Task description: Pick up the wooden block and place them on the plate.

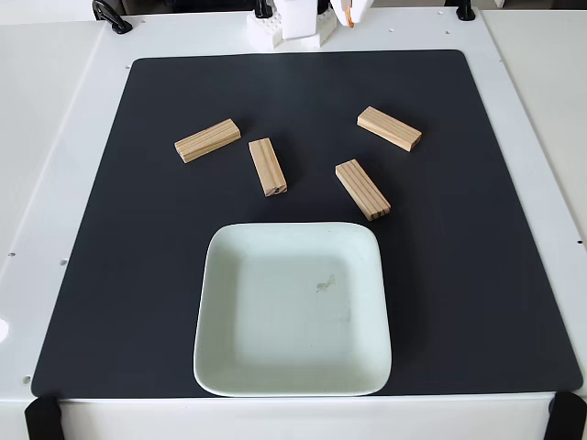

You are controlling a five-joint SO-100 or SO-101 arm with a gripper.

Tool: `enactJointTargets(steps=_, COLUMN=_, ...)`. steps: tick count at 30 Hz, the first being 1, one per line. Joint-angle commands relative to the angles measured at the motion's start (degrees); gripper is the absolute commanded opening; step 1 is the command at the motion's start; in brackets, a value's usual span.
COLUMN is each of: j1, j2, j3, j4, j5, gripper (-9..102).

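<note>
Several wooden blocks lie flat on the black mat in the fixed view, all beyond the plate: one at the far left, one left of centre, one right of centre and one at the far right. The plate, pale mint and square with rounded corners, sits at the mat's near edge with nothing on it but a small smudge. My gripper shows as a white and orange tip at the top edge, well behind the blocks. Its jaws are cut off by the frame.
The arm's white base stands at the top centre, just off the mat. White table surrounds the mat. Black clamps sit at the near corners and along the far edge.
</note>
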Motion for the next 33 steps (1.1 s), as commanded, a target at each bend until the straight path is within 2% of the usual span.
enactJointTargets(steps=1, j1=1.93, j2=-4.48, j3=-6.68, j4=0.44, j5=-9.67, gripper=0)
enactJointTargets(steps=8, j1=4.39, j2=-14.24, j3=-13.10, j4=0.09, j5=-33.22, gripper=0)
enactJointTargets(steps=15, j1=3.60, j2=-19.07, j3=-13.45, j4=-0.97, j5=-42.98, gripper=0)
enactJointTargets(steps=19, j1=3.69, j2=-21.09, j3=-12.30, j4=-1.23, j5=-56.51, gripper=0)
enactJointTargets(steps=29, j1=1.05, j2=-21.71, j3=-5.27, j4=-0.97, j5=-57.13, gripper=1)
enactJointTargets(steps=33, j1=0.44, j2=-21.80, j3=-1.85, j4=-1.05, j5=-57.04, gripper=13)
